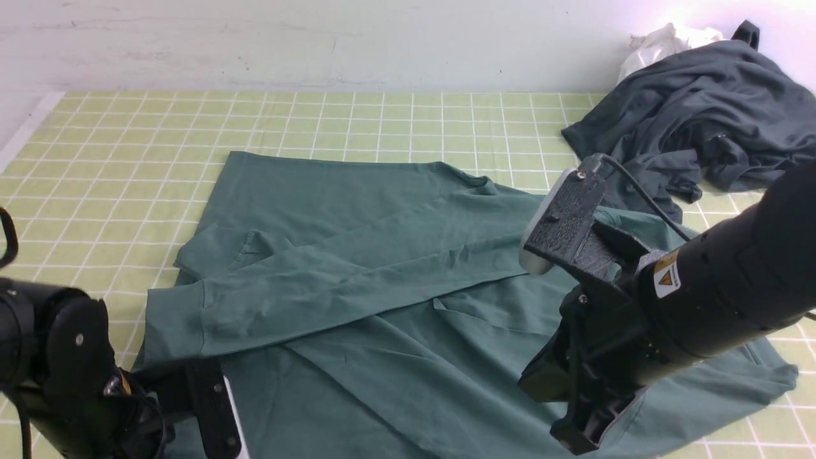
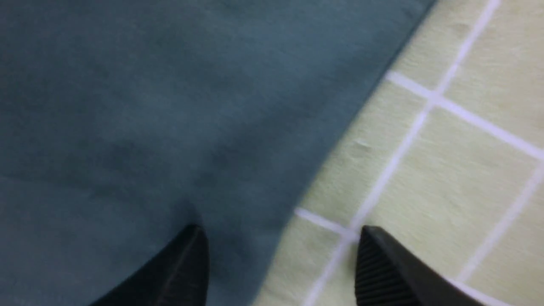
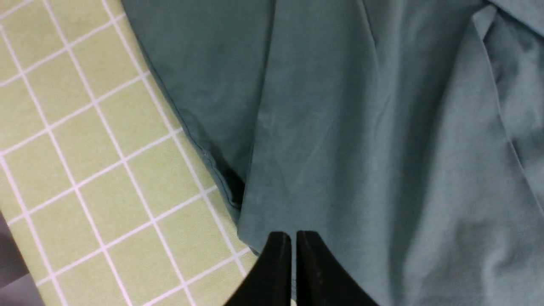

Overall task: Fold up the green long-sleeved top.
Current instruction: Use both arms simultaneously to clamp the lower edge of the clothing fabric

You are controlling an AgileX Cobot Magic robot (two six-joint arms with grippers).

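With the right tool (image 3: 293,236) together, empty above the top (image 1: 357,191), best shut the left tool (image 2: 280,231) (apart, astride the hem) before lifting.

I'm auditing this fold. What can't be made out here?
Left wrist view: blur smears the green top by the open left claw; no seams readable.
Front view: the right claw has its tips hidden under its own wrist.
Front view: the dark garment pile covers most of a white item.
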